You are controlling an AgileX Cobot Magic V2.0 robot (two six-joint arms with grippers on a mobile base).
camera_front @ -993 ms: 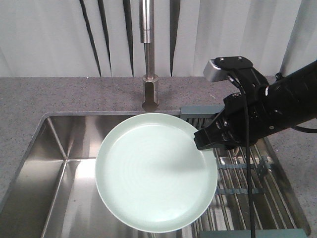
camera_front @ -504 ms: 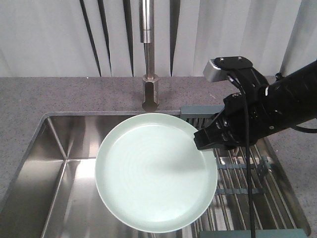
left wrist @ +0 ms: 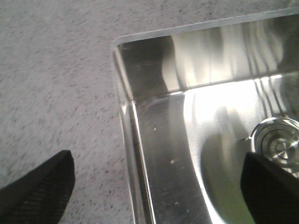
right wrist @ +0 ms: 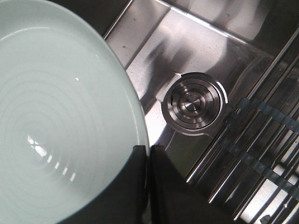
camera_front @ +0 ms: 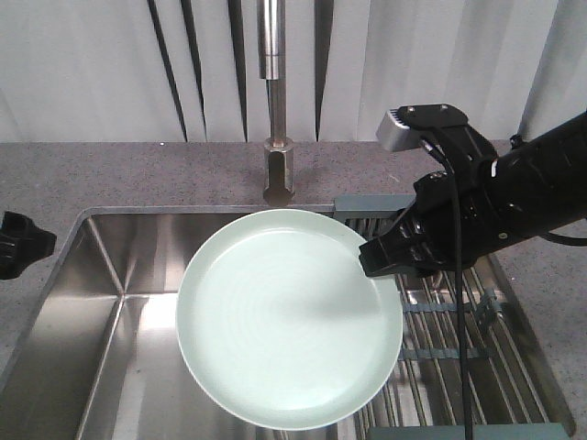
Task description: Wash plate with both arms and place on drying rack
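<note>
The right arm's black gripper [camera_front: 390, 258] is pinching the right-hand rim of the round pale mint-green plate [camera_front: 289, 316], its two fingers [right wrist: 135, 186] closing tight on the edge with the rim running between them. The plate is hanging tilted above the stainless steel sink basin [camera_front: 110, 275], in front of the upright steel faucet [camera_front: 277, 110], and its right edge is reaching over the steel-wire drying rack with dark grey-green end pieces [camera_front: 459, 330]. Beneath the plate, the round metal drain [right wrist: 195, 103] is showing just beside the rack's bars. The left arm's black gripper [camera_front: 23, 246] is hovering at the sink's left rim over the speckled grey countertop [camera_front: 92, 174], well apart from the plate; its fingers [left wrist: 44, 186] are spreading wide, one over the counter and one over the basin, holding nothing.
</note>
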